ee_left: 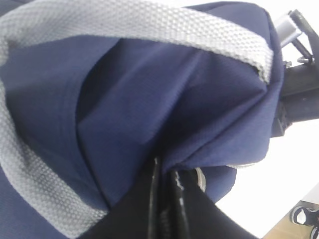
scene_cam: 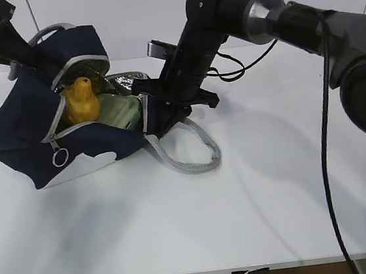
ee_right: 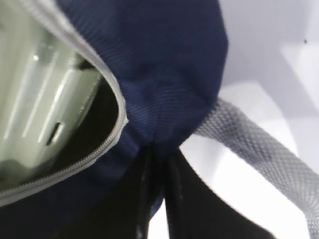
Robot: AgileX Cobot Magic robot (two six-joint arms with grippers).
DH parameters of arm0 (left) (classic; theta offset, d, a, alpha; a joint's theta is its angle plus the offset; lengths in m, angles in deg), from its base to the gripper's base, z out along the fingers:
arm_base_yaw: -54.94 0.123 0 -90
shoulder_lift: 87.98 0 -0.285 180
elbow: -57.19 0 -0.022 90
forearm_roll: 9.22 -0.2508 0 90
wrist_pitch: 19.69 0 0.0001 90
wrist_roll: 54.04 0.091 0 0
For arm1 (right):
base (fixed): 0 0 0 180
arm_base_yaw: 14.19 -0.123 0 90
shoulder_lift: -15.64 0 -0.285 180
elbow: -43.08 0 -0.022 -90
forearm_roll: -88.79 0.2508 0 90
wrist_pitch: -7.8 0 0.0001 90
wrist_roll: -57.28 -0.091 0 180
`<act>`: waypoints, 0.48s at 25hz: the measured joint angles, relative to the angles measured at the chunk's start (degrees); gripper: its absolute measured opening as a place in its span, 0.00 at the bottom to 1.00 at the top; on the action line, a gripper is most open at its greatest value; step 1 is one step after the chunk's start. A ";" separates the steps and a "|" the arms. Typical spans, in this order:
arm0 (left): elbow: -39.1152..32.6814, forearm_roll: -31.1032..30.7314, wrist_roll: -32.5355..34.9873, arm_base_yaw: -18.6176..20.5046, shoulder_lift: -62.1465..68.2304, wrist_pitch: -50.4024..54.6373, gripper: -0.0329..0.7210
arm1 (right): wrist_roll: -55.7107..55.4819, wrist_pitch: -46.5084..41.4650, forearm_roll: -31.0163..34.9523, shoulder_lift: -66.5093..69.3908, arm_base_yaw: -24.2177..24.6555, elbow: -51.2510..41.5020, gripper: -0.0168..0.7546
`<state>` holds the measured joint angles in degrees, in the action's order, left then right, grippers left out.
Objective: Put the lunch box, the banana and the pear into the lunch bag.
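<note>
Navy lunch bag (scene_cam: 25,145) lying open on white table (scene_cam: 244,209); pear (scene_cam: 81,99) and sage lunch box (scene_cam: 119,111) already inside; banana unseen, perhaps hidden within or left to pack; left end effector (ee_left: 167,172) and right end effector (ee_right: 157,149) each pinching bag fabric.

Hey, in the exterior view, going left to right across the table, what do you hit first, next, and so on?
Ring pull → pear → lunch box → right gripper → loose rope handle.
</note>
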<state>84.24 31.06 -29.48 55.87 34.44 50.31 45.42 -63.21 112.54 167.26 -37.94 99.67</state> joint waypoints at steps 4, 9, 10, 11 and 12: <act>0.00 0.00 -0.11 0.00 0.00 0.00 0.05 | 1.32 -0.31 -0.75 0.14 0.00 2.33 0.09; 0.00 1.20 -0.48 0.00 0.00 0.00 0.05 | 1.79 -0.52 -2.20 0.14 0.00 6.80 0.07; 0.00 1.85 -0.61 0.00 0.00 0.00 0.05 | 1.89 -0.52 -2.37 0.02 0.00 6.91 0.07; 0.00 2.91 -0.66 0.00 0.00 0.00 0.05 | 2.01 -0.52 -2.66 -0.25 -0.13 6.91 0.07; 0.00 4.21 -0.76 0.00 0.00 0.00 0.05 | 2.28 -0.52 -3.14 -0.53 -0.21 6.91 0.07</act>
<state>84.24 35.27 -30.24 55.87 34.44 50.31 47.70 -63.73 109.40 166.73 -38.14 106.58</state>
